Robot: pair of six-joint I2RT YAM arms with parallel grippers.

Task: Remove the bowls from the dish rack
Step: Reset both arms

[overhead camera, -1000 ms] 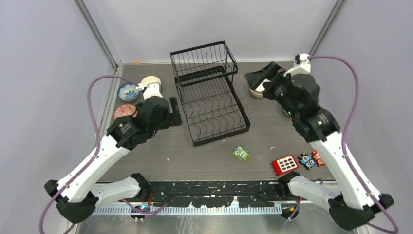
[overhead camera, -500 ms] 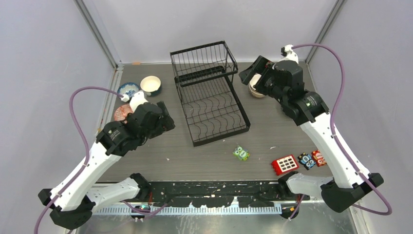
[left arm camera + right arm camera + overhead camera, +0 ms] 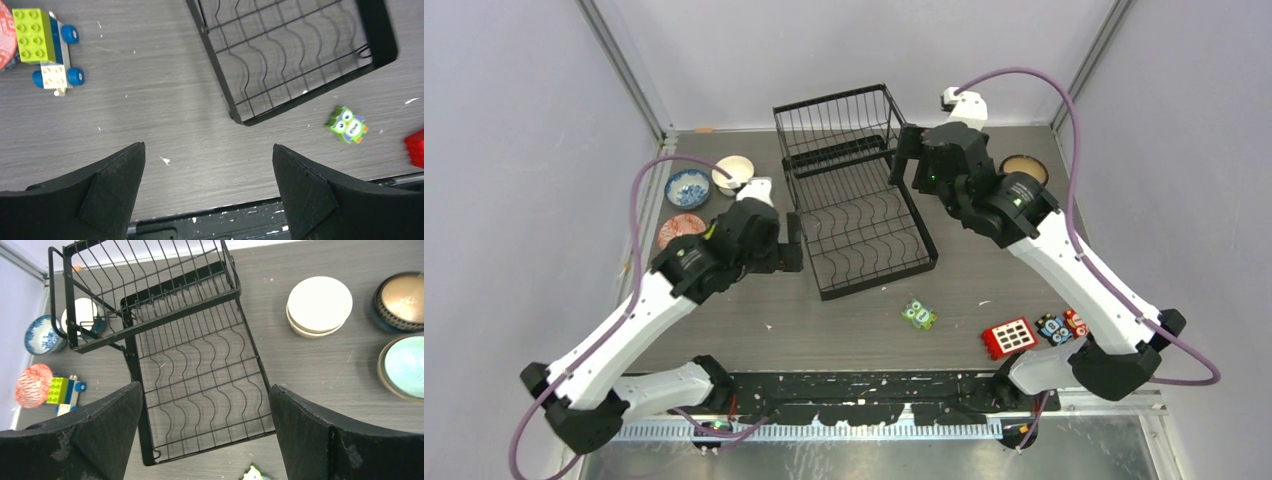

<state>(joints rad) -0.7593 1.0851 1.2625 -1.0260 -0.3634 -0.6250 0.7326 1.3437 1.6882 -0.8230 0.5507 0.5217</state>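
Note:
The black wire dish rack [image 3: 856, 205] stands mid-table, and both its tiers hold nothing; it also shows in the right wrist view [image 3: 190, 350]. Bowls sit on the table. On the left are a blue-patterned bowl [image 3: 688, 187], a cream bowl [image 3: 732, 168] and a reddish bowl [image 3: 680, 229]. On the right are a cream bowl [image 3: 319, 305], a dark brown bowl [image 3: 401, 299] and a mint bowl [image 3: 404, 366]. My left gripper [image 3: 790, 243] is open and empty at the rack's left side. My right gripper [image 3: 902, 158] is open and empty above the rack's right edge.
A Lego car [image 3: 46, 50] lies left of the rack, near the reddish bowl. A green owl block [image 3: 918, 314], a red block [image 3: 1009, 337] and small toy blocks [image 3: 1062, 326] lie on the near right of the table [image 3: 844, 325].
My right arm has swung left from the bowls on the right to above the rack's right edge. My left arm dipped back, then returned to the rack's left side.

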